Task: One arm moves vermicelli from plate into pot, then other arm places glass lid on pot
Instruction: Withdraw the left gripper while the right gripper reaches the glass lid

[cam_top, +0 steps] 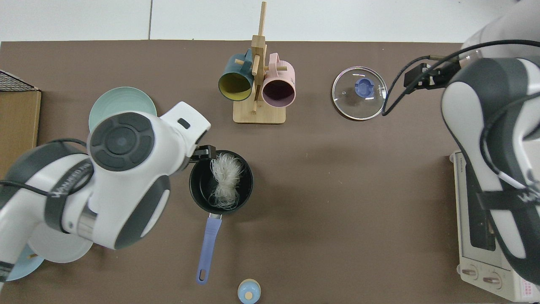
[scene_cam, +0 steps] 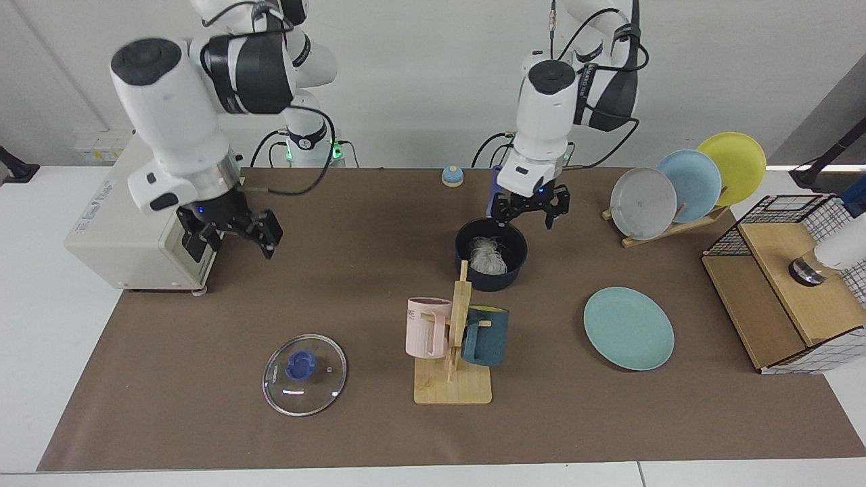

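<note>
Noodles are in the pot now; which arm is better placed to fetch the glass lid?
Right. The right gripper, open, hangs on the glass lid's side of the table. The left gripper, open, is above the pot, with the mug rack between it and the lid.

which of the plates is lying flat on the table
The teal plate, alone on the brown mat beside the pot. The grey, pale blue and yellow plates stand upright in the wooden rack.

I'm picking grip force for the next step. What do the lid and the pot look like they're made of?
Glass lid: clear glass, the brown mat shows through; thin shiny rim, probably metal; matte blue knob, likely plastic. Pot: dark body with black matte inside, probably coated metal; its blue handle looks plastic.
</note>
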